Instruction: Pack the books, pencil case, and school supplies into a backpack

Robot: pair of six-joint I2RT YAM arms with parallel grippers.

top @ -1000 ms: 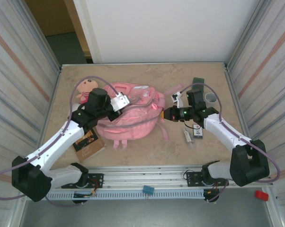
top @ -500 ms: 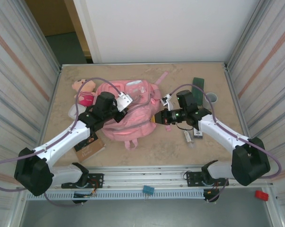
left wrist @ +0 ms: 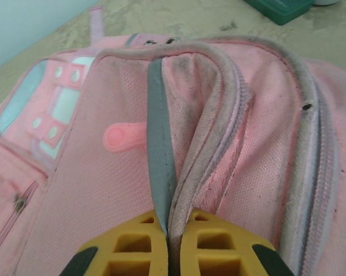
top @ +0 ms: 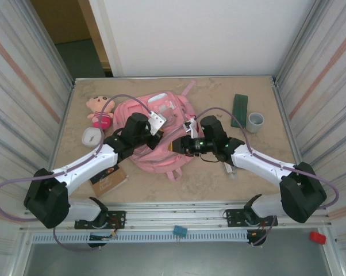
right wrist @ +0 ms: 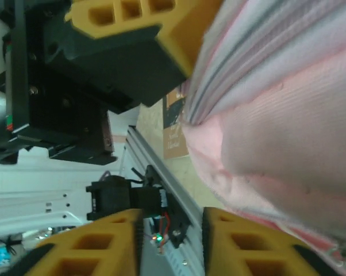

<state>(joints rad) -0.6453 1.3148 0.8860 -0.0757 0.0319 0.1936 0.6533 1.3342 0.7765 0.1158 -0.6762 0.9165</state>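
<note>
Pink backpack (top: pixel 161 109) mid-table, left pincer (top: pixel 153 140), right pincer (top: pixel 175 145) seemingly touching it

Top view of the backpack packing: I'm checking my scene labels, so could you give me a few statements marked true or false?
1. The left gripper is shut on the backpack's edge. True.
2. The pencil case is inside the backpack. False: it lies on the table beside the grey cup.
3. The right gripper holds the book. False: its fingers are apart with nothing between them; the book lies on the table.
4. The doll lies left of the backpack. True.
</note>
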